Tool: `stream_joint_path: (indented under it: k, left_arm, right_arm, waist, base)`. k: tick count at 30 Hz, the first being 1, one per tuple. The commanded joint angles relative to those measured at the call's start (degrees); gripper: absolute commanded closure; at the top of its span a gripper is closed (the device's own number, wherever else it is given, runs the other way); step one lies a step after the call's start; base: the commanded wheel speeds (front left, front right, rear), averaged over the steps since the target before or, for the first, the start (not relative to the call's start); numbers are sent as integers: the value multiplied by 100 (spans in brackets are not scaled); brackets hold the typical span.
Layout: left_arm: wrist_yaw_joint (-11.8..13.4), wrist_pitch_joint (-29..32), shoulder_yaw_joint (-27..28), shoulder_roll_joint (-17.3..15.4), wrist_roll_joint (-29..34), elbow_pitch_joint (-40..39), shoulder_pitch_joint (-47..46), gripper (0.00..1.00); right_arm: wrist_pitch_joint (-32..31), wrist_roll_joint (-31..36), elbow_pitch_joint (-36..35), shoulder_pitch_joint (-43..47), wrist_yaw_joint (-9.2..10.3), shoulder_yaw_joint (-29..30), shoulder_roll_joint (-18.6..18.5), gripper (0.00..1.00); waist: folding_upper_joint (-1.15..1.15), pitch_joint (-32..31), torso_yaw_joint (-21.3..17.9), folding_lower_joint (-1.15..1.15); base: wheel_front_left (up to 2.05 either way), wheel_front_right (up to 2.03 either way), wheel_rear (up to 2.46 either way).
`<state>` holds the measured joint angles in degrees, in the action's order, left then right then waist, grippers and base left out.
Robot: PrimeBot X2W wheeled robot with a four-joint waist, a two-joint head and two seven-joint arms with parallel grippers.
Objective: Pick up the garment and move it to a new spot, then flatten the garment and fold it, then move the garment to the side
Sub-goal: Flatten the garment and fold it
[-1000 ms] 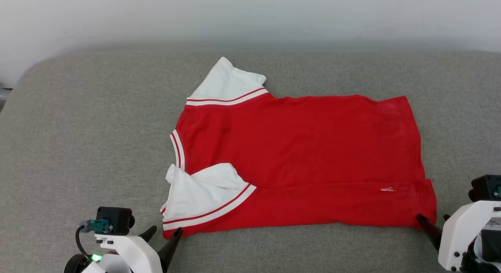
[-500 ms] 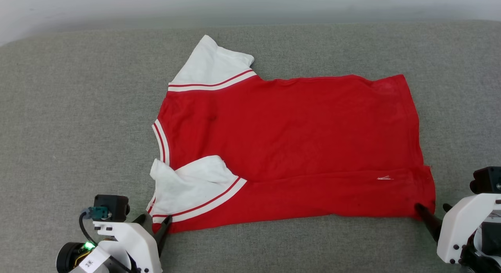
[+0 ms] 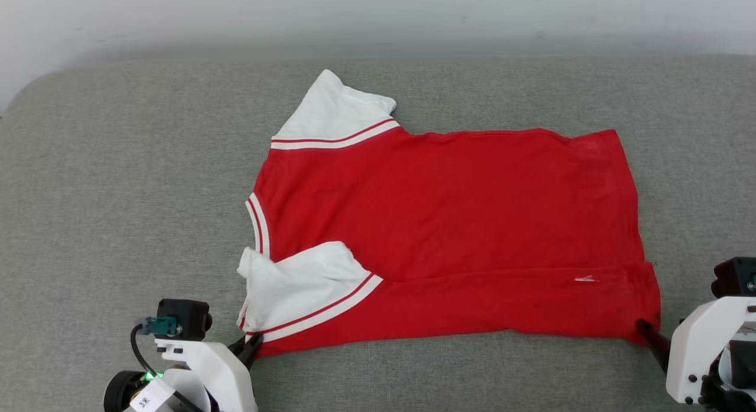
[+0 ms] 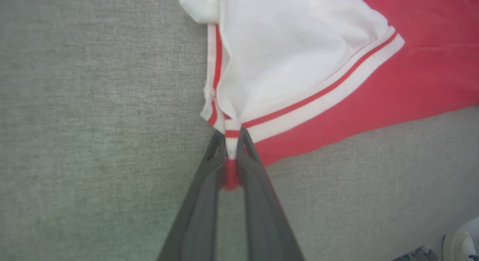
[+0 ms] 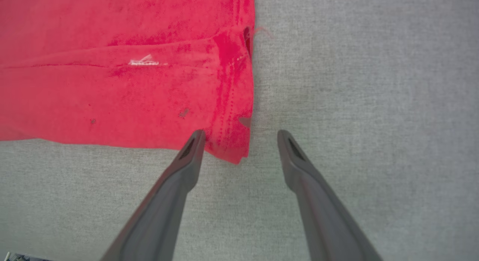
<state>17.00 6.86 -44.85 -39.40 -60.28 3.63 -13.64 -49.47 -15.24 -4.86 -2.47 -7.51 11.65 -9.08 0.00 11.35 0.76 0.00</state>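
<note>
The left claw [image 4: 232,135] is pinched shut on the striped trim [image 4: 232,134] at one corner of a red jersey T-shirt [image 3: 449,211], with red cloth bunched between its fingers. Just past its tips lies a crumpled white sleeve [image 4: 292,59]. From there the shirt spreads flat over a grey upholstered surface [image 3: 118,164]. The right claw [image 5: 240,134] is spread wide and holds nothing. Its fingers straddle the shirt's hem corner, one tip at the cloth's edge. A small white logo [image 5: 143,61] lies just beyond that tip.

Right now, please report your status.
Left gripper shut on garment at sleeve corner. Right gripper open, astride hem corner. It lies spread on grey cushion.
</note>
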Motion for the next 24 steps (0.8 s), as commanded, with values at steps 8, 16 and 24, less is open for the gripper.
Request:
stream_joint_path:
  k: [8,16,24]
  left_arm:
    - [160,-23,91,-282,123,-839,6,100]
    - [329,51,112,-407,222,-1305,-61,100]
    - [382,144,49,-471,261,-1299,-43,100]
  right_arm:
    - [-94,312,491,-150,5,126,-3,0]
    - [-88,209,912,-347,4,161,176,0]
    - [-122,203,1365,-303,6,-61,88,100]
  waist:
    - [0,11,190,0]
    - [0,196,287,0]
    - [0,228,327,0]
  base:
    - [0,0,0]
    - [0,0,0]
    - [0,0,0]
